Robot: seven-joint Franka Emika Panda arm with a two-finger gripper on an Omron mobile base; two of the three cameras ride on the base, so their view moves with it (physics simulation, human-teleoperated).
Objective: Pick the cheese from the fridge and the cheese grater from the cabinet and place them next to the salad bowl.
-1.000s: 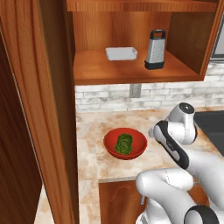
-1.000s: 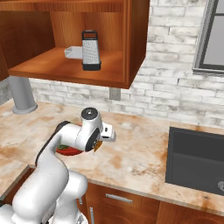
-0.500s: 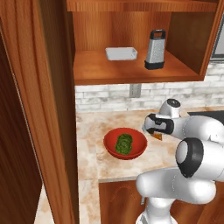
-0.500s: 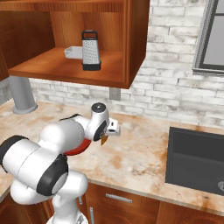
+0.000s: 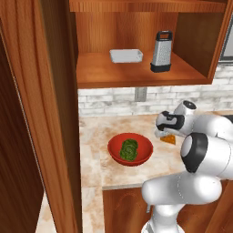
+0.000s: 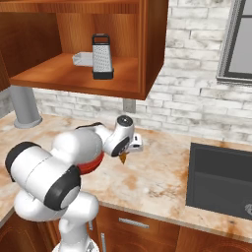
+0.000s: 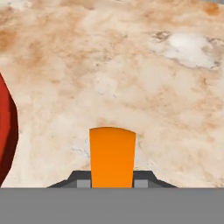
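Orange cheese (image 7: 112,156) sitting tight between the two dark finger tips (image 7: 78,180) of the claw (image 5: 164,135), pinched from both sides and sticking out past them. Claw squeezing shut on that cheese, hanging low over the stone counter (image 7: 131,74), with the orange wedge (image 5: 169,139) showing just under it in the left base view and a small orange point (image 6: 123,157) peeking below the hand (image 6: 129,142) in the right base view. Hard to tell whether the cheese is touching the counter or floating a little above it. Sitting just beside the claw, on its left side in the left base view, a round red salad bowl (image 5: 114,150) with green leaves (image 5: 129,149) inside, resting on the counter (image 5: 95,132). Showing at the left edge of the hand view too, a slice of that red bowl (image 7: 8,135). Standing up straight higher up, well apart from the claw, the silver cheese grater (image 5: 161,51) with its black handle on top, on the shelf of the open brown wooden cabinet (image 5: 132,75). Lying near the grater on the same shelf, a white tray (image 5: 126,55). Seen again in the right base view, the grater (image 6: 102,56) near the front of the shelf and the cabinet (image 6: 147,54) above the counter (image 6: 157,177). Running behind the counter, a pale brick wall (image 6: 192,98). Sitting sunk into the counter far to the right, a dark sink (image 6: 221,179).
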